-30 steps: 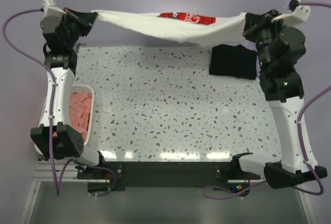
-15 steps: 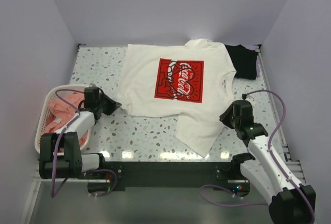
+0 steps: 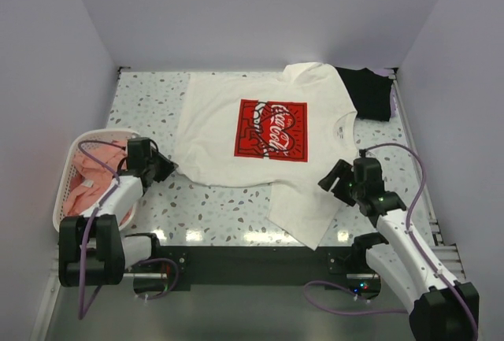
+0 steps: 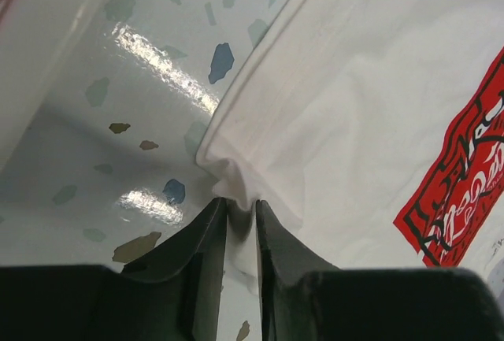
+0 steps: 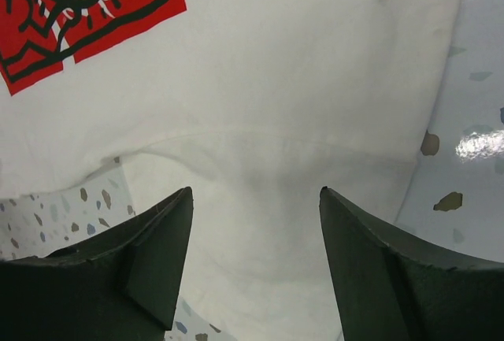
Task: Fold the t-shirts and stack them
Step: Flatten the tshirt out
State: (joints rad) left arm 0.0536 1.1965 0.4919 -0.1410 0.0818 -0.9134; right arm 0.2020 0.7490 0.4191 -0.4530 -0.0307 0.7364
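Left gripper (image 4: 239, 209) narrowly pinches white t-shirt (image 3: 260, 132) corner; right gripper (image 5: 256, 195) gapes wide over it; speckled table (image 3: 220, 207), lavender walls (image 3: 236, 10).

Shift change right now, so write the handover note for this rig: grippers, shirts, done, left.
Left gripper: jaws nearly closed with a corner of the white t-shirt between them; grip unclear.
Right gripper: open over that shirt's near right part.
White shirt lies spread, print up, unfolded.
Done: Black t-shirt looks folded, far right. The pink t-shirts are in the basket.
Left: fold white, stack, then the pink ones.
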